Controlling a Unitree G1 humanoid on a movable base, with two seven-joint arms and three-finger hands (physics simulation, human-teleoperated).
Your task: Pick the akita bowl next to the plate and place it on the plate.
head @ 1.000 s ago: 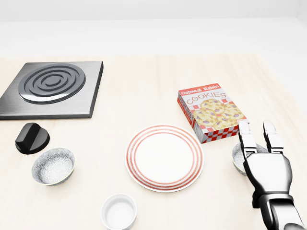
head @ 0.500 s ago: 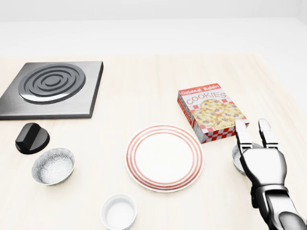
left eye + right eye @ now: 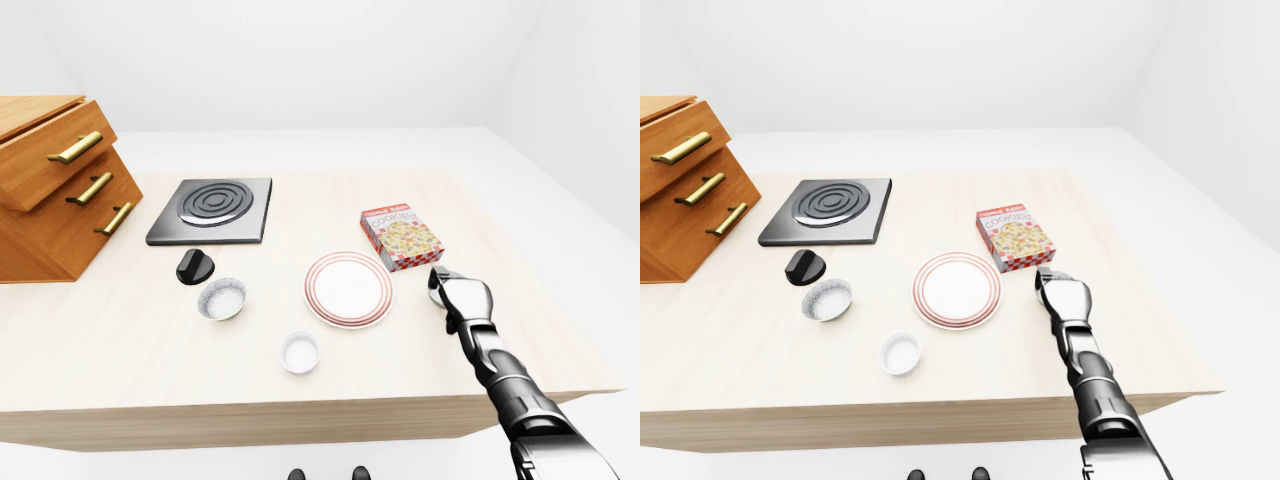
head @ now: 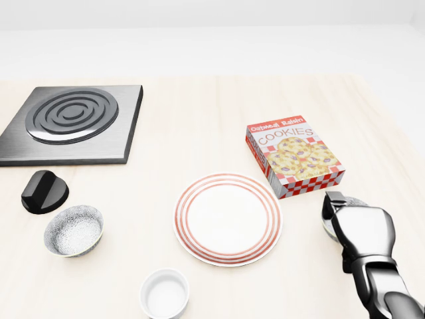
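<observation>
At the lower right of the head view, the right hand (image 4: 355, 222) curled its fingers down over the akita bowl (image 4: 327, 217), just right of the striped plate (image 4: 228, 218), apparently mid-grasp, with a lift and leftward carry judged next.
</observation>
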